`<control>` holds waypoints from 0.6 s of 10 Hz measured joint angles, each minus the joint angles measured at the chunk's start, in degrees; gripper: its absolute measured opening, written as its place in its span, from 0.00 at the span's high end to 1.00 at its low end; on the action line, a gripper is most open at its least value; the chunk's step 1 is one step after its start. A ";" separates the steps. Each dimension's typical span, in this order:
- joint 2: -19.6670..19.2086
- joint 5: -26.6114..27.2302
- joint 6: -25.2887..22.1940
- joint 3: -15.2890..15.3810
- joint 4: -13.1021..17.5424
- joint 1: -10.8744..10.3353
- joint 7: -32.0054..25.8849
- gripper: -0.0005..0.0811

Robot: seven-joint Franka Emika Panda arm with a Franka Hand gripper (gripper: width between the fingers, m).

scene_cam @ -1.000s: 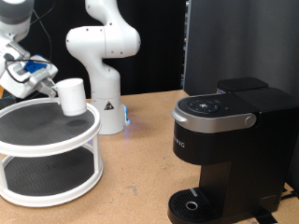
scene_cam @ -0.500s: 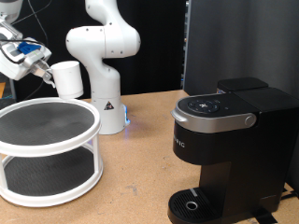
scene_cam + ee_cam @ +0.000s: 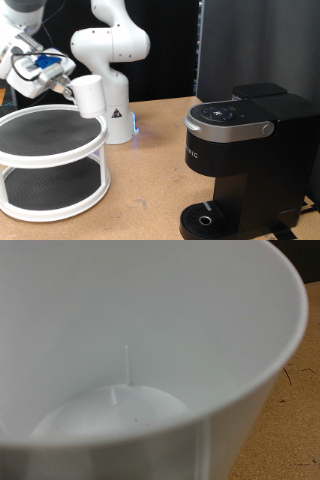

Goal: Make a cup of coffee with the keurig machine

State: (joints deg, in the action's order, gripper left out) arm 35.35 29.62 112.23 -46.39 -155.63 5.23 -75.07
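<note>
Nearest us at the exterior view's right, the keurig machine with lid down, further left a white two-tier stand, above it we see the gripper pinching the cup aloft, its interior empty.

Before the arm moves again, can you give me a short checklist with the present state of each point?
1. White mug at the gripper, above the round shelf: ok.
2. Finger closure on the mug: cannot tell.
3. Mug empty inside, wrist view: ok.
4. Keurig machine lid closed: ok.
5. Drip tray free of objects: ok.
6. Pod loaded: cannot tell.
</note>
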 joint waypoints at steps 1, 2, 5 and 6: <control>0.05 2.50 3.62 2.08 -1.61 -0.73 0.80 0.90; 0.05 4.83 6.80 3.97 -2.86 -1.80 1.45 0.90; -0.32 11.88 13.83 8.63 -4.39 -6.45 3.08 0.90; -0.58 13.90 15.47 9.81 -4.43 -7.93 3.39 0.90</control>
State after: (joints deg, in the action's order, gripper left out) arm 34.76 43.52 127.71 -36.58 -160.06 -2.71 -71.68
